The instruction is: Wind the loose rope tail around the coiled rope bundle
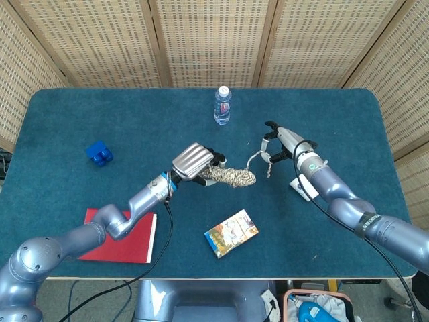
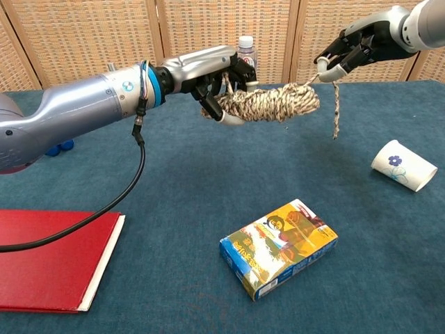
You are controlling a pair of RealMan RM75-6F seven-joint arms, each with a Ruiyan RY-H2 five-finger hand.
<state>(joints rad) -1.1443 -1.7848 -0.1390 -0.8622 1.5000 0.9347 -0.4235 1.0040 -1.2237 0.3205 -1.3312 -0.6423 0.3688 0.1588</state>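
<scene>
My left hand [image 1: 192, 162] [image 2: 208, 73] grips one end of the coiled rope bundle [image 1: 231, 176] [image 2: 274, 102], a tan and brown speckled coil held level above the blue table. The loose rope tail [image 1: 256, 158] [image 2: 336, 108] runs from the bundle's far end to my right hand [image 1: 280, 139] [image 2: 354, 47], which pinches it between fingertips. The short end of the tail hangs down below that hand. My right hand is just right of the bundle and a little higher.
A clear water bottle [image 1: 222, 105] stands behind the bundle. A colourful box [image 2: 279, 247] lies near the front, a red book [image 2: 52, 261] at the front left, a blue block [image 1: 98, 153] at the left, and a tipped paper cup [image 2: 404, 165] at the right.
</scene>
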